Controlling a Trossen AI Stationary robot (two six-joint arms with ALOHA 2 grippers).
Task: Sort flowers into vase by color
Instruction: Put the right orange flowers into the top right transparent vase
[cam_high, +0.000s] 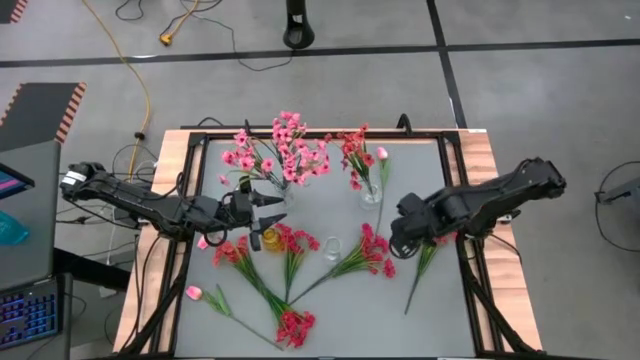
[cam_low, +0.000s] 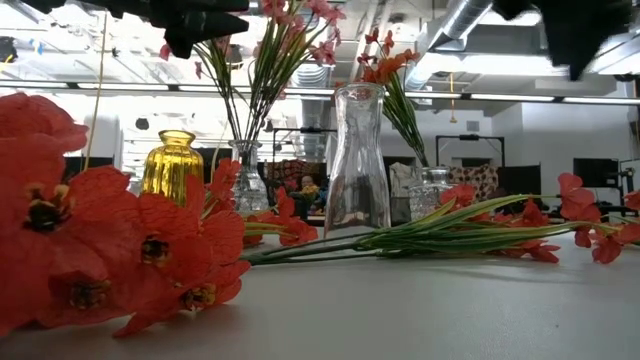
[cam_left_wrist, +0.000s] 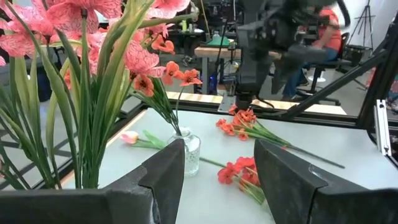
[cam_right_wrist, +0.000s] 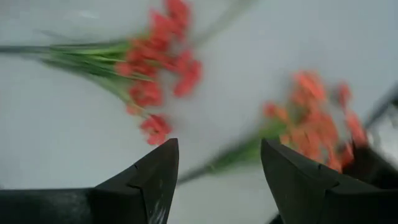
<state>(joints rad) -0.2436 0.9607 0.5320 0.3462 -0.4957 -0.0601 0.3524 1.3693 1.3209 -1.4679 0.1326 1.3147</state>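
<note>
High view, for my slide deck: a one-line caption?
Two open claws, left and right, hover over red sprigs beside a pink-filled vase.

Flowers (cam_high: 290, 250) on table (cam_high: 440, 310) (some in vases (cam_high: 371, 193))

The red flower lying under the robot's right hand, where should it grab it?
Best on the thin green stem, not the red flower head, I'd guess. The sprig lies flat on the table, so the open right gripper should come straight down, fingers either side of the stem.
</note>
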